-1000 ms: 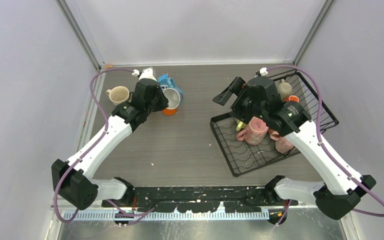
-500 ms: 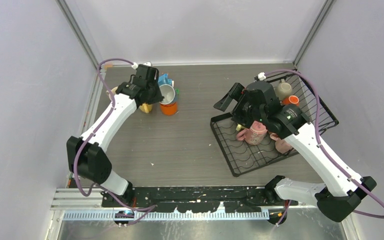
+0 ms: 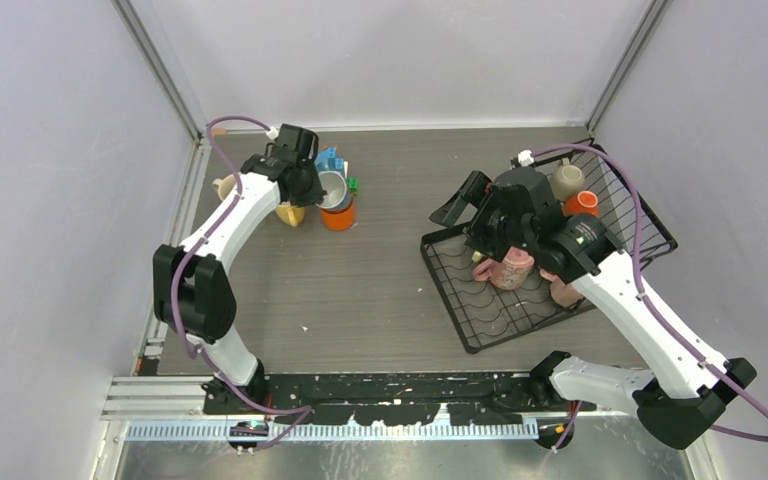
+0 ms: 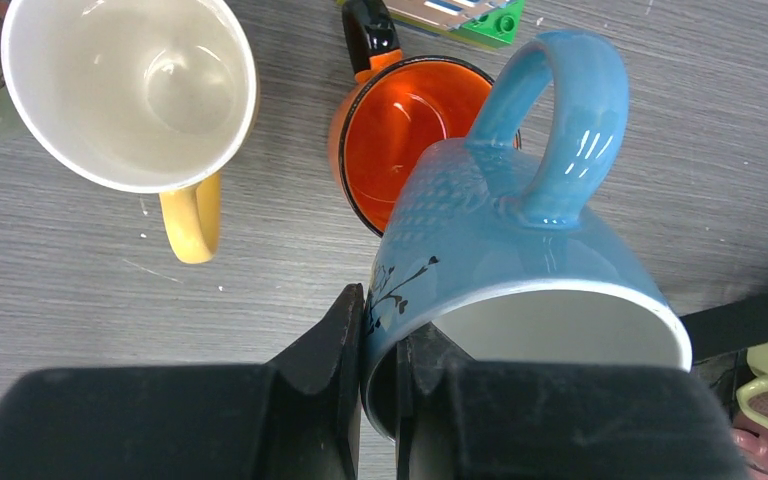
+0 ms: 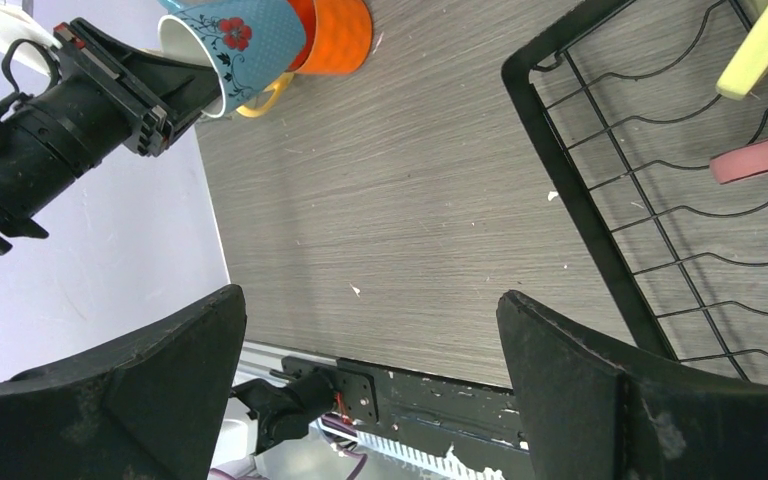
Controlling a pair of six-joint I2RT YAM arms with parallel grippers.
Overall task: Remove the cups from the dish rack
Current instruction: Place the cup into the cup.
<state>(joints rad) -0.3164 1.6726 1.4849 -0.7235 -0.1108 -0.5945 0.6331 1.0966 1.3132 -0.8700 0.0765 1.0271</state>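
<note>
Pinching the rim of the blue cup (image 4: pixel 500 250) in my left pincer (image 4: pixel 378 325), I hold it tilted above the orange cup (image 4: pixel 410 140) and the yellow-handled cup (image 4: pixel 130 90) at the bench's (image 4: pixel 110 270) far left. My right pincer (image 5: pixel 370 320) hangs spread wide by the left edge of the dish rack (image 3: pixel 447 296), which holds pink cups (image 3: pixel 510 268).

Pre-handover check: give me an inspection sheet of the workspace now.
Surface: grey wood-grain table, white specks.
Job's things: dish rack holds pink cups, cream cup, others; orange cup and yellow-handled cup on table.
Clutter: toy house with green block by the unloaded cups.
Grippers: left claw shut on tilted blue cup; right claw open, empty.
Cables: purple cables in loose loops.
Surroundings: white walls, metal frame posts.
</note>
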